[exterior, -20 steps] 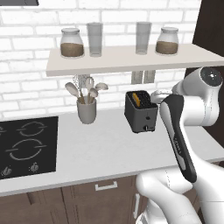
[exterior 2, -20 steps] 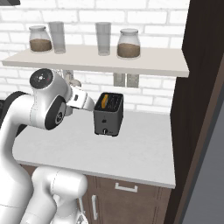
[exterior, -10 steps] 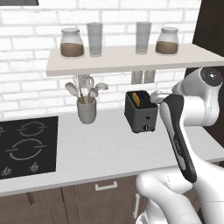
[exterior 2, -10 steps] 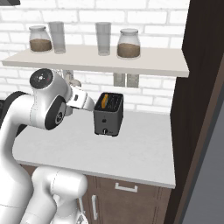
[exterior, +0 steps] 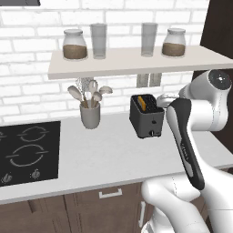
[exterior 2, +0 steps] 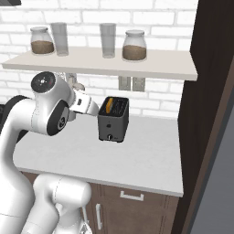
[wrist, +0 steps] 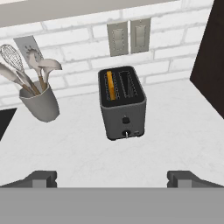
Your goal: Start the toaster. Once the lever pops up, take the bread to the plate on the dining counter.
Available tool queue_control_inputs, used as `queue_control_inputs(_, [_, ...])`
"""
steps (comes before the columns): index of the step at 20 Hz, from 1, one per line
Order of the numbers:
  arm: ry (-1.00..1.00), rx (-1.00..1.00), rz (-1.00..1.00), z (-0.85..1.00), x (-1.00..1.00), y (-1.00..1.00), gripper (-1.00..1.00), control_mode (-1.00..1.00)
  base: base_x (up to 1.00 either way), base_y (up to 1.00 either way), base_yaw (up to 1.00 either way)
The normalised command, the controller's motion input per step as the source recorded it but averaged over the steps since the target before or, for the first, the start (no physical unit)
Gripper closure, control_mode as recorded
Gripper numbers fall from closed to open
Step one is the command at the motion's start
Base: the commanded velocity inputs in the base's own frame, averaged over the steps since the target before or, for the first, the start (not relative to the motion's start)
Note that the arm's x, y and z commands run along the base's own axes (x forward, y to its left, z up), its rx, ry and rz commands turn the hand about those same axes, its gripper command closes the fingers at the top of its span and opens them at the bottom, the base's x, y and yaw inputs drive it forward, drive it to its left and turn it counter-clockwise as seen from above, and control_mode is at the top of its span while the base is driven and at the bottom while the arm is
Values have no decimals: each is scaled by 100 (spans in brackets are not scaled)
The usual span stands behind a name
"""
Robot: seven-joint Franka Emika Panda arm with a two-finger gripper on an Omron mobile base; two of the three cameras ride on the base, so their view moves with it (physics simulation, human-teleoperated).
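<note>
The toaster (exterior: 146, 119) (exterior 2: 113, 122) (wrist: 123, 113) is a small dark grey box that stands on the white worktop near the brick wall. A yellow-tan slice of bread (wrist: 110, 85) (exterior: 143, 103) (exterior 2: 108, 107) sits upright in its left slot; the other slot is empty. A lever and a small silver knob show on the narrow face turned toward me. My gripper (wrist: 114, 179) hovers in front of and above the toaster, well apart from it, open with nothing between its fingers. The plate and the dining counter are out of view.
A grey utensil holder (exterior: 90, 114) (wrist: 40, 104) with spoons and a whisk stands left of the toaster. A black hob (exterior: 28, 152) lies further left. Jars and glasses line the shelf (exterior: 127, 61) above. A dark tall cabinet (exterior 2: 208, 114) bounds the worktop on the right.
</note>
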Motion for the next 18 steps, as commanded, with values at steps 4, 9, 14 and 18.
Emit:
queue_control_inputs(4, [0, 0, 0, 0, 0, 0, -100, -100, 0, 0, 0])
queue_control_inputs(9, [0, 0, 0, 0, 0, 0, -100, -100, 0, 0, 0])
queue_control_inputs(14, [0, 0, 0, 0, 0, 0, -100, -100, 0, 0, 0])
queue_control_inputs(18, [0, 0, 0, 0, 0, 0, -100, -100, 0, 0, 0])
